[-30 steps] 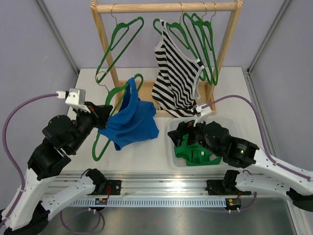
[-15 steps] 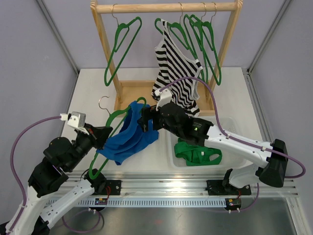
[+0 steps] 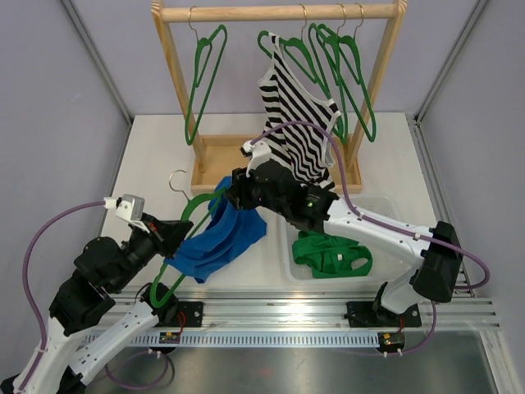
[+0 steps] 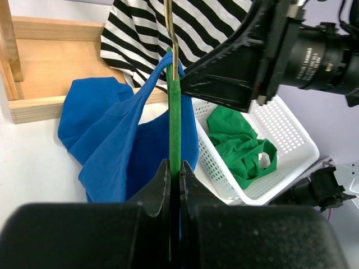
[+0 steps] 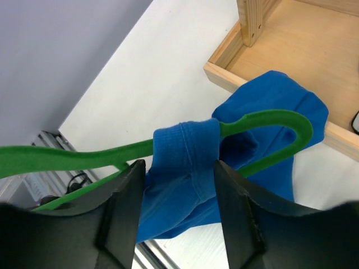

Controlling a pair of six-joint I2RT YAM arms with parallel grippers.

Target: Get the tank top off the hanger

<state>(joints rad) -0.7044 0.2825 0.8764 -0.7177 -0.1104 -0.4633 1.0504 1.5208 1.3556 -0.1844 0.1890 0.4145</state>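
A blue tank top hangs on a green hanger held low over the table, left of centre. My left gripper is shut on the hanger's bar, with the blue cloth draped either side. My right gripper reaches in from the right. Its jaws stand apart on either side of the top's shoulder strap, which wraps over the hanger's arm. The fingers sit close to the cloth, with no squeeze showing.
A wooden rack stands at the back with a striped top and empty green hangers. Its wooden base tray lies just behind the blue top. A white basket holding a green garment sits to the right.
My right arm swung from over the basket leftward to the blue top, and its jaws narrowed around the strap. My left arm drew the hanger lower and nearer.
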